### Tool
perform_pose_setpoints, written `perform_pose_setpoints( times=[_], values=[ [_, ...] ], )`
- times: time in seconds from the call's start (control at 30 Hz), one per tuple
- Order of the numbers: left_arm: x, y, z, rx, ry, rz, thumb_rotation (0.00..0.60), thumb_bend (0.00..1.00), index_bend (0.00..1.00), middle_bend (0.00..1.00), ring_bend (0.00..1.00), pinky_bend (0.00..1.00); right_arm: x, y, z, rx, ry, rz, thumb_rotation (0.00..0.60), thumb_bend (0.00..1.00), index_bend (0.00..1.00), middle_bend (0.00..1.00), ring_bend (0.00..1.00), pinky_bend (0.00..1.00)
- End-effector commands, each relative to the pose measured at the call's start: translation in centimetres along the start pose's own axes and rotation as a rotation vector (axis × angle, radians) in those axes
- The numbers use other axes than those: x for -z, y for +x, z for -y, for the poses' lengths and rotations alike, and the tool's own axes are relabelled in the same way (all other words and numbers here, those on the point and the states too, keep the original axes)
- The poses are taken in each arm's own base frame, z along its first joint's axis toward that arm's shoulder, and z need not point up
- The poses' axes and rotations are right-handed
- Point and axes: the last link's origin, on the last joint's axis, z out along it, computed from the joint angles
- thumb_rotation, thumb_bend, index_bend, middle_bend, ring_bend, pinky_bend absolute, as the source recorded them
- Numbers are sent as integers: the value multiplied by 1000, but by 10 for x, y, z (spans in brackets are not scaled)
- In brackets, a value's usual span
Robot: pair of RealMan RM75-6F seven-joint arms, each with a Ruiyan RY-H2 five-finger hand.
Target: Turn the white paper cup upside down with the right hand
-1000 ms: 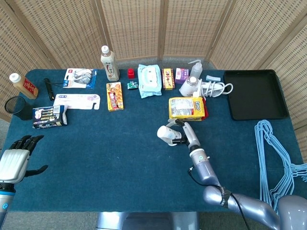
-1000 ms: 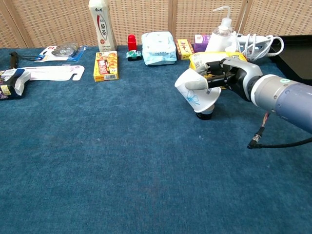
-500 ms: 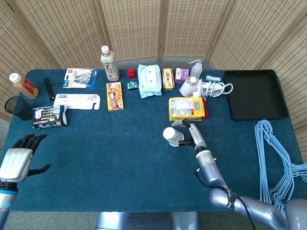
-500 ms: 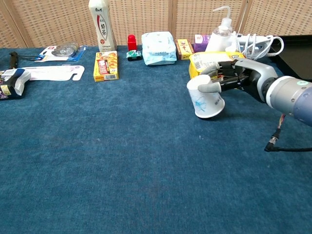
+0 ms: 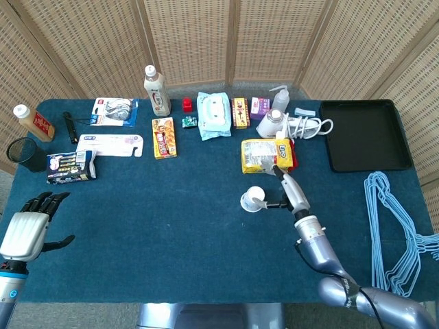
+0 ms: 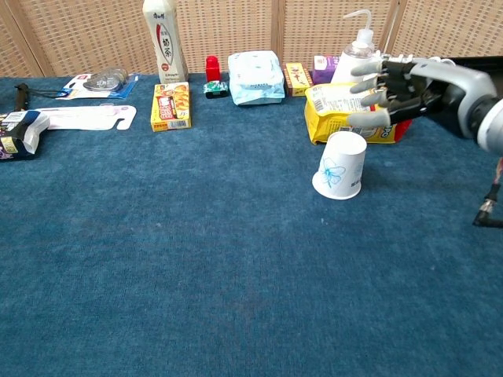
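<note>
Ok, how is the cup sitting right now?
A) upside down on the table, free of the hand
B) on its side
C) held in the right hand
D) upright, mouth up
A: the cup stands wide rim down on the table, and the right hand is lifted clear with fingers spread.

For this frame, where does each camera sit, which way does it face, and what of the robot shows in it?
Head view: high, looking steeply down on the whole blue table; shows the open left hand and the right hand and arm.
Chest view: low at the near edge, facing across the tabletop to the wicker screen; only the right hand shows.
Shared: the upside-down white paper cup, the right hand, the yellow packet.
</note>
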Motion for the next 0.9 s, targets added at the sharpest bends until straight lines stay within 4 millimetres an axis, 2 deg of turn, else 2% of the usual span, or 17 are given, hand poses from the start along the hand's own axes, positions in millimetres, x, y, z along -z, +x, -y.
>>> perform_pose_setpoints(
  times=[0.03,0.2,0.37,0.57,0.73,0.9],
  values=[
    [1,-1,1,0,3,1,429,141,143,253,154,217,7,15,7,31,27,-43,548,247,192,188,195,3],
    [4,-3,3,5,14,3,431,142,143,253,153,217,17,38,13,147,49,-174,546,253,286,254,256,35],
    [5,-7,6,7,22,7,429,141,143,253,153,217,31,52,13,283,68,-247,544,261,393,295,276,85],
    [8,-10,8,15,30,10,426,140,143,253,153,217,55,65,5,469,82,-281,545,274,481,392,393,245],
    [11,-13,10,29,36,14,431,140,143,253,153,217,80,71,-9,630,66,-289,548,278,514,432,441,298],
    [13,-13,10,39,34,6,426,141,143,253,153,217,104,75,-21,726,31,-286,546,279,518,433,445,302]
  ],
)
